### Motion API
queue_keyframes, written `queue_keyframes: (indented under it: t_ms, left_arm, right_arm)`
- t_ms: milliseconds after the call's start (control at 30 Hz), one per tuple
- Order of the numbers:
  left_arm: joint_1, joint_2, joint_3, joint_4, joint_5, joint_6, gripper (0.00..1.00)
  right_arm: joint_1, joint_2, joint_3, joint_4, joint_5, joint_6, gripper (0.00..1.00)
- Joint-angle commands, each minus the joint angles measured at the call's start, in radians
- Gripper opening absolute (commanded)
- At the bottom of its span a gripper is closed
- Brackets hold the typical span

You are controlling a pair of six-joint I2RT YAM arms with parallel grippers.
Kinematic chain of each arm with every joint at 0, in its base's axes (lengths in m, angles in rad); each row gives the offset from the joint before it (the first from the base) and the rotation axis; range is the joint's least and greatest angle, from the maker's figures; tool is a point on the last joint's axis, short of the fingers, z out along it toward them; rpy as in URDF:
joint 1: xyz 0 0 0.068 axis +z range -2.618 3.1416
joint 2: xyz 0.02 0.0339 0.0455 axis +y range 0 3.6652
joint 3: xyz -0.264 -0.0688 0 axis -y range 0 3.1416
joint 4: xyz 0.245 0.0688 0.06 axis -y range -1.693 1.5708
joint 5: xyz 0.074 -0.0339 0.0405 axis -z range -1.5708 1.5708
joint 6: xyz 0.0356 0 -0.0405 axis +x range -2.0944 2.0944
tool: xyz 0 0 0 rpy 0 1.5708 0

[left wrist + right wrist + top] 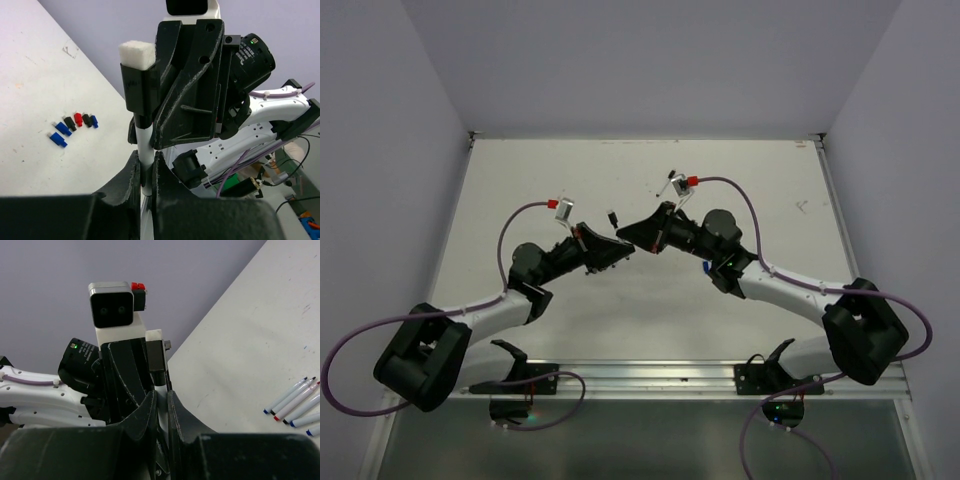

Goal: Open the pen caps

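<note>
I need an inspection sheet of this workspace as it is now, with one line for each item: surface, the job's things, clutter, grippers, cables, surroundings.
Surface: white table, a few faint marks.
Job's things: loose pen caps, blue, black and red, in a small group on the table; uncapped pens lying side by side; one white pen held in the air between the arms.
Clutter: nothing seen.
Grippers: left gripper shut on the white pen; right gripper shut on its other end.
Cables: purple cables loop along both arms.
Surroundings: plain grey walls on three sides.
</note>
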Motion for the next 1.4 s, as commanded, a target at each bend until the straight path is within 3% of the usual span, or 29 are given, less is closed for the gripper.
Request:
queue_keyframes:
  t_ms: [0,33,100,233,367,500,767,900,1033,1133,1200,1233,1300,1333,1367]
  left_arm:
    - [-0.006,0.000,0.042,0.053,0.014,0.009,0.00]
    - [-0.006,-0.002,0.043,0.045,0.018,0.012,0.00]
    - [-0.006,-0.011,0.051,-0.023,0.035,0.036,0.00]
    - [-0.008,-0.046,0.082,-0.171,0.083,0.117,0.00]
    - [-0.008,-0.085,0.094,-0.257,0.118,0.176,0.00]
    - [-0.008,-0.109,0.111,-0.364,0.099,0.233,0.00]
    - [-0.018,-0.097,0.145,-0.421,0.113,0.263,0.00]
    - [-0.020,-0.083,0.158,-0.441,0.145,0.280,0.00]
    - [-0.020,-0.086,0.178,-0.487,0.149,0.311,0.00]
    - [-0.020,-0.144,0.206,-0.667,-0.007,0.404,0.00]
    - [-0.026,-0.193,0.230,-0.813,-0.216,0.466,0.00]
    - [-0.026,-0.204,0.246,-0.868,-0.385,0.487,0.00]
    - [-0.048,-0.239,0.287,-1.005,-0.593,0.523,0.00]
    - [-0.061,-0.249,0.296,-1.034,-0.688,0.523,0.00]
    - [-0.078,-0.255,0.307,-1.077,-0.842,0.520,0.00]
  right_arm:
    - [0.008,-0.020,0.000,0.032,0.022,-0.005,0.00]
    - [0.008,-0.026,0.006,-0.015,0.030,-0.017,0.00]
    - [0.009,-0.052,0.036,-0.089,0.060,-0.067,0.11]
    - [0.008,-0.069,0.121,-0.302,0.071,-0.172,0.42]
    - [0.008,-0.052,0.193,-0.413,0.062,-0.268,0.49]
    - [0.008,-0.038,0.228,-0.419,0.062,-0.284,0.49]
    - [0.008,0.054,0.319,-0.455,-0.004,-0.302,0.37]
    - [0.009,0.091,0.351,-0.451,-0.048,-0.305,0.24]
    - [0.008,0.109,0.373,-0.477,-0.071,-0.321,0.00]
    - [0.008,0.089,0.363,-0.537,0.023,-0.331,0.00]
    - [0.009,0.056,0.334,-0.560,0.109,-0.330,0.00]
    - [0.011,0.043,0.325,-0.583,0.228,-0.322,0.00]
    - [0.046,0.043,0.343,-0.720,0.419,-0.295,0.00]
    - [0.063,0.057,0.369,-0.799,0.652,-0.286,0.00]
    - [0.090,0.084,0.406,-0.888,0.747,-0.240,0.00]
